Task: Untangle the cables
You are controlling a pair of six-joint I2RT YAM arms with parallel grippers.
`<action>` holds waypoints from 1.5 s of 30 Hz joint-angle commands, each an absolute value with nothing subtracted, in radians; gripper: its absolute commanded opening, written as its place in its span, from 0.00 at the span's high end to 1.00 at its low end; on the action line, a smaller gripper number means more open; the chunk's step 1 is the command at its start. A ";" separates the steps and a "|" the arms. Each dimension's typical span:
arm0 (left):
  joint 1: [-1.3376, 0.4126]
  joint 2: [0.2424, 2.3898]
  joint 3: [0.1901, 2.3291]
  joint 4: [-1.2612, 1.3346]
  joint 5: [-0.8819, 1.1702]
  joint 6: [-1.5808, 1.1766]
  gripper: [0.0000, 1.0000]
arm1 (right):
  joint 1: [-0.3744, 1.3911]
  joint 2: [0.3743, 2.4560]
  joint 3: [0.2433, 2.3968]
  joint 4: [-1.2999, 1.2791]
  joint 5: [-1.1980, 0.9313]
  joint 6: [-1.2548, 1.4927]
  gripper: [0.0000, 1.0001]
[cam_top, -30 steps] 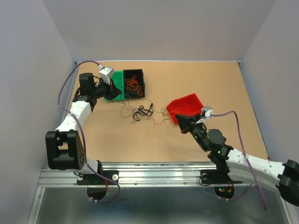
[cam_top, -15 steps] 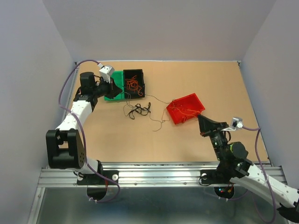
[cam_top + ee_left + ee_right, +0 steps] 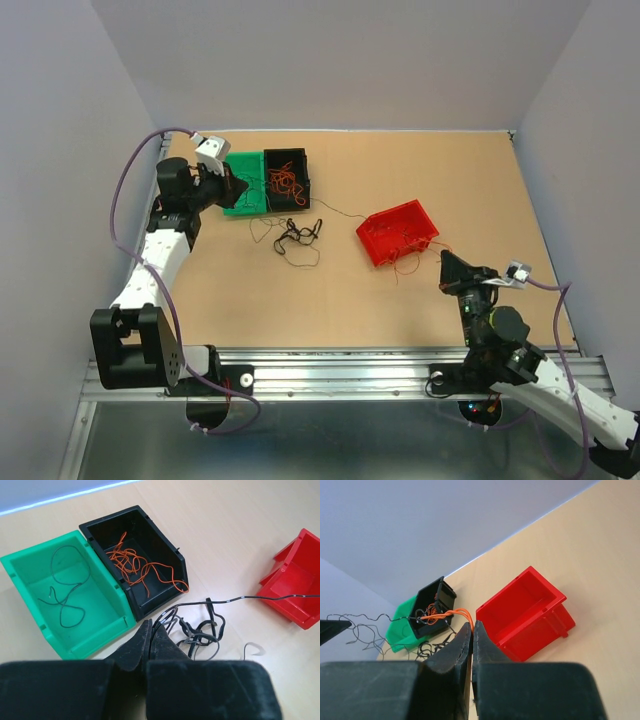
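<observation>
A tangle of black cables lies on the table between the bins; it also shows in the left wrist view. My left gripper is shut on black cable strands that lead into the tangle, in front of the green bin. A thin black cable runs from the tangle toward the red bin. My right gripper is shut on a thin orange cable, held near and right of the red bin.
The black bin holds several orange cables. The green bin holds one thin black cable. The red bin stands tilted at mid table. Grey walls close the table on three sides.
My right gripper has pulled back from the red bin toward the near right, dragging the orange cable with it. My left gripper moved a little back and left. The tangle has shifted slightly.
</observation>
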State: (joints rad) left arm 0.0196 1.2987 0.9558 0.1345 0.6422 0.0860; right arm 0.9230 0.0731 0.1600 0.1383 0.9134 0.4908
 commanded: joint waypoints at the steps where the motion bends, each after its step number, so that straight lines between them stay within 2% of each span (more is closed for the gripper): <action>1: 0.035 1.250 0.936 0.187 0.603 0.080 1.00 | 0.919 0.066 0.218 0.135 0.968 0.480 1.00; 4: 0.058 1.207 0.916 0.209 0.557 0.043 1.00 | 0.919 0.066 0.236 0.135 1.026 0.471 1.00; 7: 0.173 1.164 0.879 0.245 0.577 0.005 1.00 | 0.917 0.038 0.232 0.114 1.106 0.486 1.00; 11: 0.282 1.118 0.836 0.276 0.685 -0.026 1.00 | 0.919 0.012 0.216 0.106 1.190 0.505 1.00; 17: 0.347 1.095 0.821 0.249 0.742 -0.005 1.00 | 0.919 0.118 0.253 0.103 1.249 0.505 0.99; 20: 0.448 1.092 0.819 0.255 0.776 -0.017 1.00 | 0.919 0.103 0.238 0.098 1.325 0.540 0.99; 22: 0.527 1.098 0.805 0.273 0.868 -0.044 1.00 | 0.919 0.068 0.227 0.092 1.336 0.535 0.99; 24: 0.609 1.114 0.798 0.284 0.974 -0.041 1.00 | 0.917 0.017 0.216 0.092 1.306 0.497 1.00; 26: 0.604 1.143 0.798 0.246 1.043 0.023 1.00 | 0.919 0.011 0.222 0.091 1.252 0.482 0.99; 33: 0.586 1.105 0.775 0.207 0.993 0.109 1.00 | 0.919 0.139 0.265 0.091 1.214 0.523 0.99; 36: 0.527 1.055 0.747 0.210 0.965 0.140 1.00 | 0.919 0.218 0.311 0.155 1.024 0.430 1.00; 37: 0.506 1.040 0.742 0.209 0.948 0.149 1.00 | 0.919 0.279 0.327 0.178 0.900 0.407 0.99; 40: 0.471 1.034 0.739 0.201 0.928 0.166 1.00 | 0.919 0.468 0.415 0.248 0.748 0.368 1.00; 45: 0.465 1.054 0.741 0.199 0.962 0.183 1.00 | 0.919 0.811 0.622 0.304 0.638 0.330 0.99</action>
State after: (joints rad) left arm 0.4660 1.0573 0.7444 0.1749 0.9398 0.1482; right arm 0.9226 0.6239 0.4492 0.1925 0.8001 0.3897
